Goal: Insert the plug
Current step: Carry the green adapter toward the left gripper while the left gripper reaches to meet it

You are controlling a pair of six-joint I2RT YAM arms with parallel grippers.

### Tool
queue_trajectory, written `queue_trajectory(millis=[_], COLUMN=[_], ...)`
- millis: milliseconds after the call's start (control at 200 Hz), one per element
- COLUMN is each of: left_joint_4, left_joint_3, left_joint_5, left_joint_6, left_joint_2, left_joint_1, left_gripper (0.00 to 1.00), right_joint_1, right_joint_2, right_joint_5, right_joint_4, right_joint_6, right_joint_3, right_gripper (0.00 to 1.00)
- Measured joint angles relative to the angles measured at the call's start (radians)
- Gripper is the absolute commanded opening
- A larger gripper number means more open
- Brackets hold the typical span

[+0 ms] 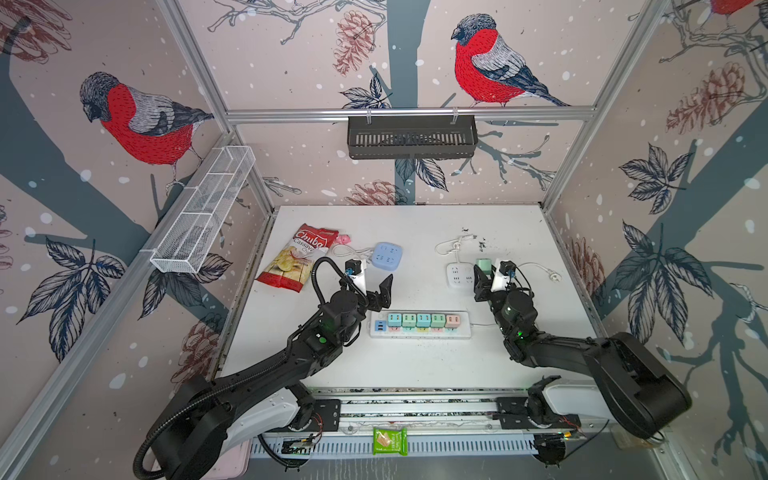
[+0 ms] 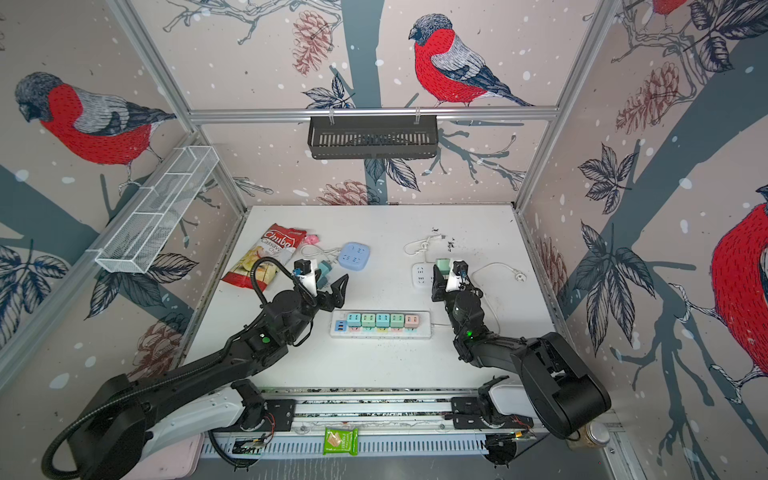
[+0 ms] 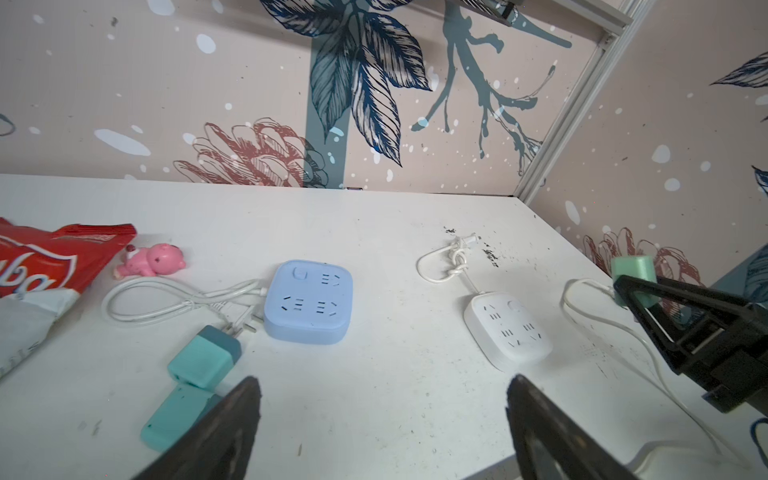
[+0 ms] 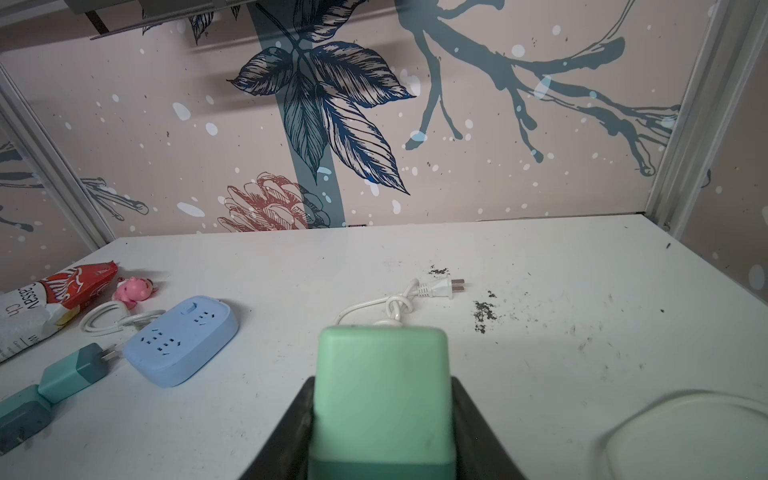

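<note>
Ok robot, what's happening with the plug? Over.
Left hand open, empty. Right hand shut on green plug, by white socket, not in yet. Socket top bare.

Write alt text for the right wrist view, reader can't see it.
The right gripper holds a mint-green plug adapter close to the camera, over a white table. Beyond it lies a knotted white cord with a two-pin plug. Off to one side are a blue square socket block, two teal adapters, a pink bear toy and a red snack bag.
</note>
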Motion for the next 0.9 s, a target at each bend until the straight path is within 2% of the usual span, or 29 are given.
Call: queue_trajectory(millis=[220, 430, 510, 625, 765, 901], left_joint_4=[0.001, 0.009, 0.026, 0.053, 0.059, 0.06], left_joint_3=[0.018, 0.018, 0.013, 0.006, 0.017, 0.047], left_joint_5=[0.119, 0.219, 0.258, 0.328, 0.426, 0.508], left_joint_6=[0.037, 0.043, 0.044, 0.05, 0.051, 0.07], left_joint_2=[0.039, 0.026, 0.014, 0.008, 0.008, 0.028], left_joint_1=[0.0, 0.0, 0.0, 0.0, -0.017, -0.067], left_gripper=[0.88, 0.86, 0.85, 0.84, 0.83, 0.81], right_joint_1=[0.042, 0.107, 0.158, 0.19, 0.234, 0.298], right_joint_2=[0.029, -0.004, 0.037, 0.13, 0.214, 0.272], right_joint_5=[-0.08, -0.227, -0.265, -0.305, -0.351, -0.349], right_joint_4=[0.064, 0.239, 0.306, 0.404, 0.425, 0.436], right_joint_6=[-0.062, -0.211, -0.29, -0.377, -0.481, -0.578], right_joint_3=[-0.034, -0.137, -0.139, -0.181, -0.195, -0.185], right_gripper=[0.15, 0.1, 0.06, 0.05, 0.04, 0.04])
